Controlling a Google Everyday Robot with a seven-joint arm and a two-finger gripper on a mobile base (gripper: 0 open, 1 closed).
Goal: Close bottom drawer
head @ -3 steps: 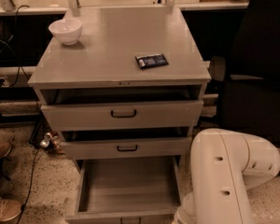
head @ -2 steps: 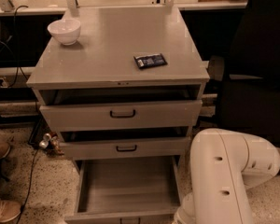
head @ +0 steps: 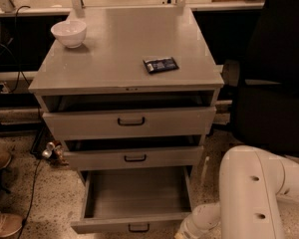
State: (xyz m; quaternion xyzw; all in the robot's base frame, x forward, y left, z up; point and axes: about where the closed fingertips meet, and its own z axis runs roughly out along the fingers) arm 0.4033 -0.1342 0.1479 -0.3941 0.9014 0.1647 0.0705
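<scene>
The grey cabinet (head: 124, 54) has three drawers. The bottom drawer (head: 137, 195) is pulled far out, its deep empty tray showing and its slim front panel with a small black bar handle (head: 138, 227) at the lower edge of the view. The top drawer (head: 129, 122) and the middle drawer (head: 134, 158) stand slightly open. My white arm (head: 254, 193) fills the lower right, its lower link (head: 199, 223) running down beside the bottom drawer's right front corner. The gripper's tip just shows at the bottom edge of the view.
A white bowl (head: 69, 33) and a dark flat packet (head: 160, 64) lie on the cabinet top. A black office chair (head: 274, 78) stands at the right. Shoes (head: 2, 223) and a cable (head: 35, 178) are on the speckled floor at the left. A bench runs behind.
</scene>
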